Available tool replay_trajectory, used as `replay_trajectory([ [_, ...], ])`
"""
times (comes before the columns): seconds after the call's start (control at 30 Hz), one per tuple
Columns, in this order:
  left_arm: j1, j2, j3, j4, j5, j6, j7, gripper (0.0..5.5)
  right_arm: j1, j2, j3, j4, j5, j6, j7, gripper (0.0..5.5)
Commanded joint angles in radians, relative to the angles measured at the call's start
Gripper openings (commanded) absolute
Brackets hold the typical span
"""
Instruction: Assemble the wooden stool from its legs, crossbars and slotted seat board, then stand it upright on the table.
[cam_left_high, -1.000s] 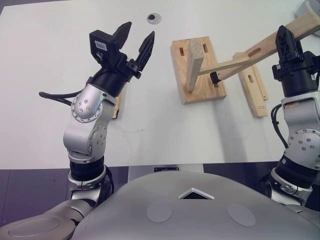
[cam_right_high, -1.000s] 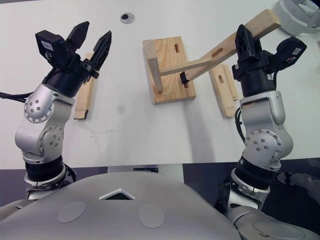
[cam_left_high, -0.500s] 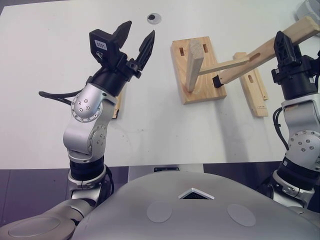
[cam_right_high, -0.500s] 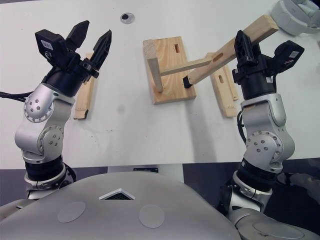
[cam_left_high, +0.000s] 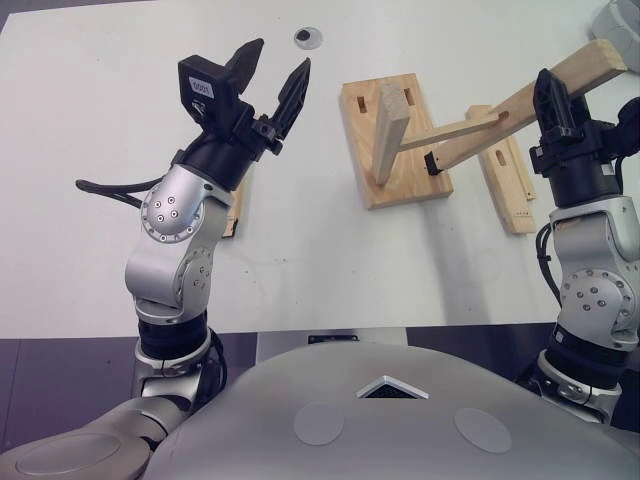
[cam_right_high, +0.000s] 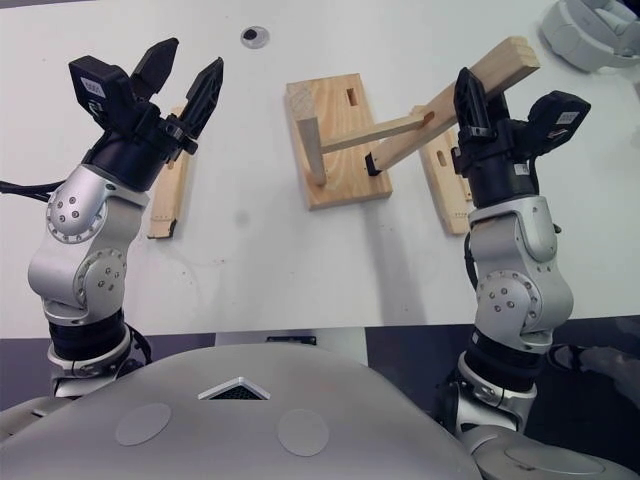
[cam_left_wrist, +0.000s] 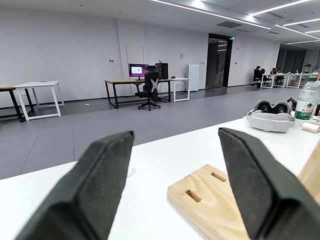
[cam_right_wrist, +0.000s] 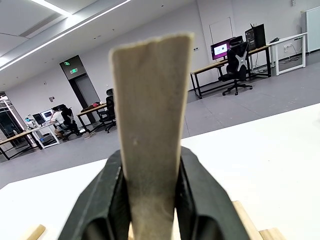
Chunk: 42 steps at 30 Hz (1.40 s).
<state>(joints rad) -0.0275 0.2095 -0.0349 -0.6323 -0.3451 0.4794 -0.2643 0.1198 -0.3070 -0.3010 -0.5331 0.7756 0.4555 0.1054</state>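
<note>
In the left eye view, you are holding the right gripper (cam_left_high: 552, 98) clamped on the held leg (cam_left_high: 500, 108). Its long axis is slanting down to the seat board (cam_left_high: 405, 192), which is lying near the table's (cam_left_high: 300, 260) middle. One crossbar (cam_left_high: 458, 128) is joining it to the standing leg (cam_left_high: 390, 125).

In the right eye view, two more legs are lying flat, making four: the spare leg (cam_right_high: 448, 185) beside the board and the fourth leg (cam_right_high: 168, 205) under your left arm.

In the left wrist view, the left gripper (cam_left_wrist: 175, 134) is gaping wide, farther from the board.

In the right wrist view, the fingers (cam_right_wrist: 107, 200) are pinching the leg.

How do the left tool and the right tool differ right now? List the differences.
Left tool is open and empty; right tool is shut on a wooden leg. Left tool is above the table's left side; right tool is at the right, near the seat board. Both are black, two-fingered.
</note>
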Motion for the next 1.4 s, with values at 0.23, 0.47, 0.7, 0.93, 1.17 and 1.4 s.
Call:
replay_trajectory([
  [0.23,-0.017,0.005,0.007,-0.012,-0.016,0.027,0.008,3.12,-0.008,-0.109,0.101,0.101,-0.147,0.123,0.016,1.02],
  [0.47,-0.016,0.001,0.007,-0.017,-0.017,0.026,0.014,3.12,0.034,-0.146,0.136,0.130,-0.130,0.164,0.042,1.04],
  [0.7,-0.024,0.004,0.008,-0.014,-0.018,0.030,0.013,3.12,0.064,-0.185,0.175,0.141,-0.165,0.165,0.069,1.04],
  [0.93,-0.050,0.023,-0.014,-0.035,0.015,0.061,0.025,3.12,0.063,-0.291,0.290,0.116,-0.317,0.075,0.101,1.13],
  [1.17,-0.446,0.078,-0.126,-0.001,0.067,0.240,-0.022,3.12,0.044,-0.277,0.272,0.110,-0.270,0.079,0.063,1.15],
  [1.4,-0.583,0.272,-0.074,0.414,-0.093,0.106,-0.554,3.12,0.015,-0.297,0.295,0.166,-0.295,0.062,0.078,1.17],
])
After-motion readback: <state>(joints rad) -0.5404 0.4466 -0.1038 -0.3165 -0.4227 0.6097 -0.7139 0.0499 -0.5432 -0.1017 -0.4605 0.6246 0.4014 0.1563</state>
